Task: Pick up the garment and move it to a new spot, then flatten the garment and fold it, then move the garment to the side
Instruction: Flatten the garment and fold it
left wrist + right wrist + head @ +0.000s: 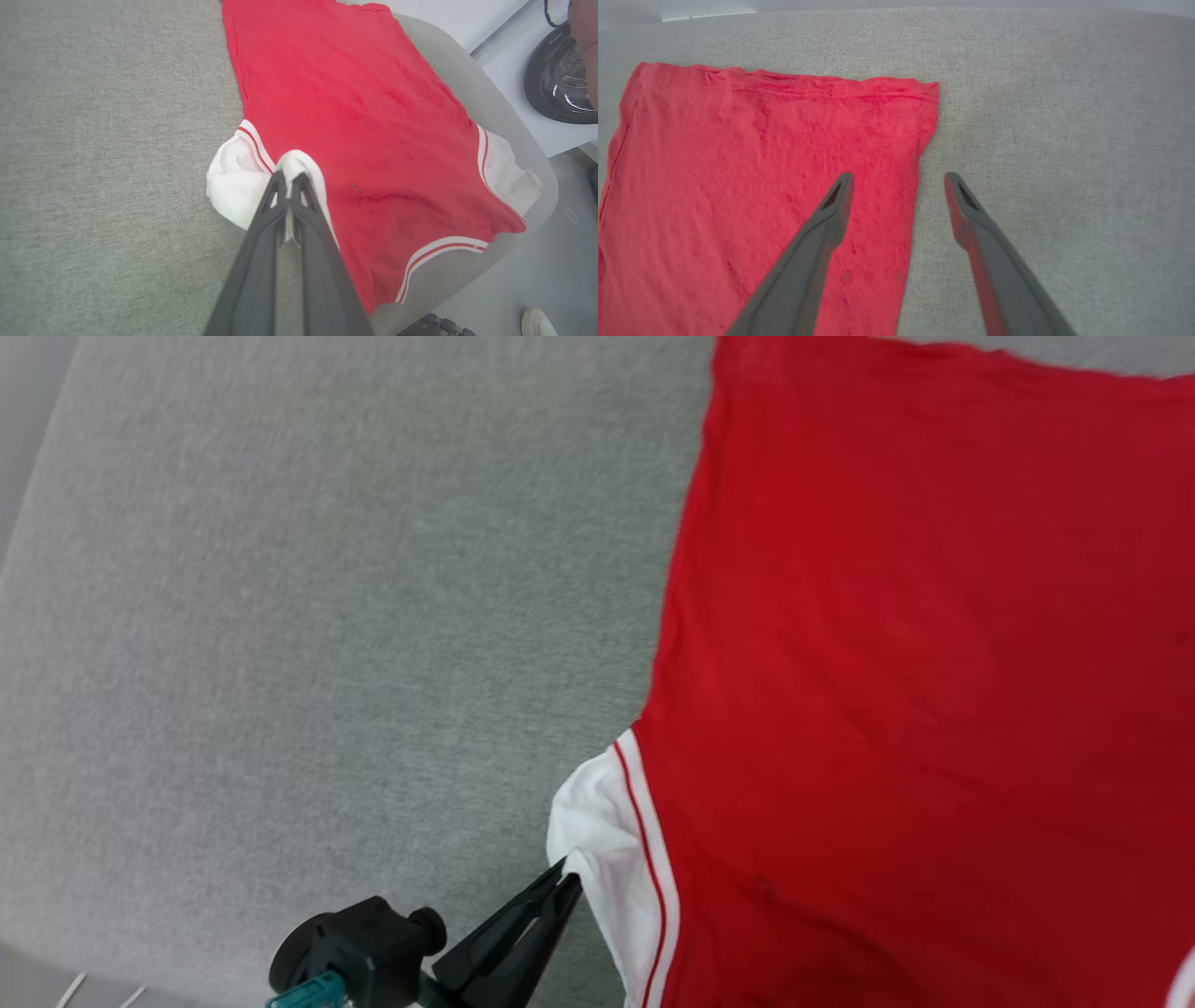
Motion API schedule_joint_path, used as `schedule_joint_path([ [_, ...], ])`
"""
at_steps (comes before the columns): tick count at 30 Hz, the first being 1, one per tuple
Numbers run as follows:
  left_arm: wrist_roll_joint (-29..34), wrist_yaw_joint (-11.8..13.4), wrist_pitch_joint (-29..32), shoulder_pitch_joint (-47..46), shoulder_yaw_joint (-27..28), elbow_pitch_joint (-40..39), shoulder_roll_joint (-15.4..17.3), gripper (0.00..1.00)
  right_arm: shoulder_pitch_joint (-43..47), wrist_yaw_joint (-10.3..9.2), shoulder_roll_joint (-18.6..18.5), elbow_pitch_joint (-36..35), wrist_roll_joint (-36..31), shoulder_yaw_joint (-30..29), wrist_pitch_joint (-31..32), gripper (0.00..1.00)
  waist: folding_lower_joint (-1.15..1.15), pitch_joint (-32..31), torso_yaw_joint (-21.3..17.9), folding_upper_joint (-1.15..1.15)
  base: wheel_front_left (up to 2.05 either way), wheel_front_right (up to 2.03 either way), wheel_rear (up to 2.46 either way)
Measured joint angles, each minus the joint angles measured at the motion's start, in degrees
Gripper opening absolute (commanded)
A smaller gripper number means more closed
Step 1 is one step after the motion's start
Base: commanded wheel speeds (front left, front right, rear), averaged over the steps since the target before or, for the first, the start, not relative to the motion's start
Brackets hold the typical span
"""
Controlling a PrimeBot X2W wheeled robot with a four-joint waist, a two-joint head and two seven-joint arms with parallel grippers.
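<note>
The garment (887, 663) is a red jersey with white sleeves and striped trim, spread flat with its plain side up on the grey cloth surface (327, 616). My left gripper (568, 882) is shut on a pinch of the white left sleeve (233, 182), at the garment's near left corner; the left wrist view has the sleeve fold (292, 163) between the left gripper's tips (290, 179). My right gripper (899, 179) stands open above the garment's (761, 186) right side edge, one finger over red cloth and the other over bare grey surface, with nothing between them.
The grey surface (93, 163) runs wide and bare to the garment's left. In the left wrist view its rounded edge (537, 154) lies just past the other white sleeve (507, 172), with a dark round base (556, 88) on the white raised surface beyond and a shoe (537, 323) at the bottom right.
</note>
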Motion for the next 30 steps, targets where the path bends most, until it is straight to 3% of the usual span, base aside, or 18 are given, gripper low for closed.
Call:
schedule_joint_path([
  [9, 0.2, -0.7, 0.3, -3.1, -1.2, 0.0, -2.6, 0.00, -6.8, 0.00, 0.1, 4.8, -9.2, -1.6, 2.3, 1.00, 0.00, 6.8, 5.5, 0.00, 0.00, 0.00, 0.00],
  [18, 0.2, -0.9, -0.2, -3.8, -1.3, 0.5, -3.4, 0.00, -7.0, 0.00, 0.9, 5.5, -11.0, -3.0, 1.7, 1.00, -0.01, 9.8, 7.7, 0.00, 0.00, 0.00, 0.00],
  [19, 0.2, -0.9, -0.2, -3.8, -1.3, 0.5, -3.4, 0.00, -6.9, 0.00, 1.0, 5.6, -10.9, -3.3, 1.6, 0.89, -0.01, 9.8, 7.7, 0.00, 0.00, 0.00, 0.00],
  [20, 0.2, -0.8, -0.2, -3.9, -1.2, 0.5, -3.4, 0.00, -6.6, 0.00, 1.1, 5.6, -10.8, -3.5, 1.6, 0.89, -0.01, 9.8, 7.7, 0.00, 0.00, 0.00, 0.00],
  [21, 0.2, -0.8, -0.2, -3.9, -1.1, 0.4, -3.4, 0.00, -6.5, 0.00, 1.0, 5.6, -10.5, -3.6, 1.5, 0.26, -0.01, 9.9, 7.7, 0.00, 0.00, 0.00, 0.00],
  [22, 0.2, -0.6, -0.2, -4.0, -1.0, 0.4, -3.3, 0.00, -6.3, 0.00, 1.0, 5.6, -10.5, -3.7, 1.4, 0.00, -0.01, 9.9, 7.7, 0.00, 0.00, 0.00, 0.00],
  [30, 0.0, -0.1, 0.0, -4.3, -0.4, 1.0, -3.2, 0.00, -2.4, 0.01, 2.0, 6.0, -9.4, -3.9, -0.1, 0.00, -0.01, 7.6, 6.5, 0.00, 0.00, 0.00, 0.00],
])
